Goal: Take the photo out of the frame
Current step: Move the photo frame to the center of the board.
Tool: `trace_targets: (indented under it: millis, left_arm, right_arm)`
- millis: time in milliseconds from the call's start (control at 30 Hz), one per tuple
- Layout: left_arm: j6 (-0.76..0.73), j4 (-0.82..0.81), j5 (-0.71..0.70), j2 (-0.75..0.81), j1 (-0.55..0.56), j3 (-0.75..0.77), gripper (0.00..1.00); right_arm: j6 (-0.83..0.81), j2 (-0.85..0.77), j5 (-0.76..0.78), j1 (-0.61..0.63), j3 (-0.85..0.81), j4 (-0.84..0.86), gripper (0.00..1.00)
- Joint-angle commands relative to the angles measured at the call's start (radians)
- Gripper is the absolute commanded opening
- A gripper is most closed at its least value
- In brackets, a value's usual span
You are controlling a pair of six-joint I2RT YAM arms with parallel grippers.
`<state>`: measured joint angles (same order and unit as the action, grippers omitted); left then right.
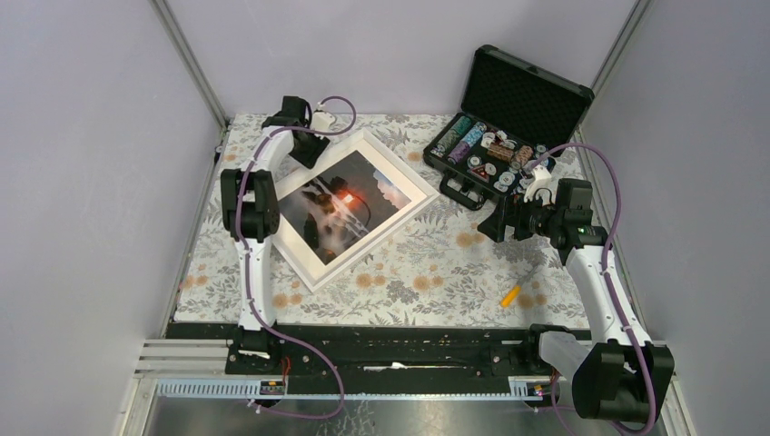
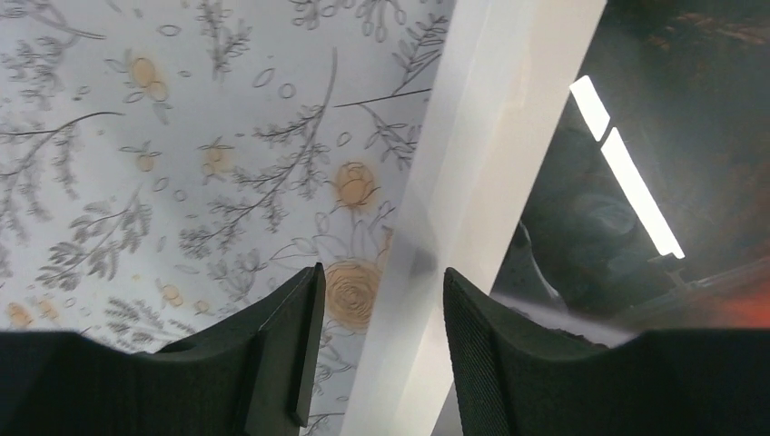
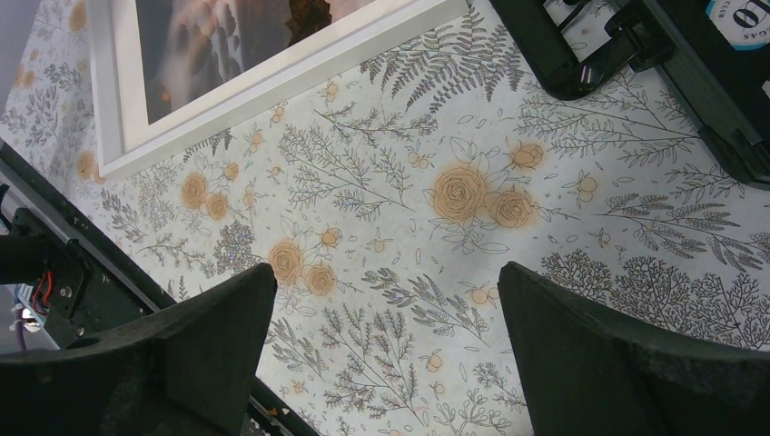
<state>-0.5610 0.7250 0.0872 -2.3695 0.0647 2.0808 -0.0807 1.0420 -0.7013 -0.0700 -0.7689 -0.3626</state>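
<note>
1. On the flowered tabletop (image 1: 427,263), in the top view, you see the frame (image 1: 363,250) lying flat and turned askew at the left-centre, face up, with the photo (image 1: 340,204) inside its white border. Your left gripper (image 1: 309,150) sits at the frame's far left edge. Your right gripper (image 1: 495,222) hovers well apart from the frame, near the open black case of poker chips (image 1: 527,91) at the far right. A small orange object (image 1: 511,295) lies on the tabletop near the right arm.
2. In the left wrist view, your left gripper (image 2: 381,272) straddles the frame's white border (image 2: 481,109). Its jaws are partly spread, with a gap visible on the tabletop side. The dark glazed photo (image 2: 690,109) reflects ceiling lights.
3. In the right wrist view, your right gripper (image 3: 386,272) is spread wide and holds nothing, with only the flowered tabletop between its fingers. A corner of the frame (image 3: 300,68) and photo (image 3: 218,45) shows at upper left, and the case (image 3: 690,82) at upper right.
</note>
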Motion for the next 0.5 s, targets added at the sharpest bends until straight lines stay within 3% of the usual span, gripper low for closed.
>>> trace_targets:
  millis: [0,233,467]
  left_arm:
    - [0.010,-0.001,0.077,-0.037,-0.016,0.038,0.52]
    - [0.030,0.030,0.123,-0.032,-0.060,0.003,0.33]
    - [0.092,0.010,0.171,0.109,-0.138,-0.227,0.04]
  right_arm:
    - [-0.004,-0.005,-0.018,0.004,0.001,0.007,1.00]
    - [-0.007,-0.003,-0.018,0.004,0.003,0.008,1.00]
    - [-0.008,-0.007,-0.023,0.004,0.005,0.007,1.00]
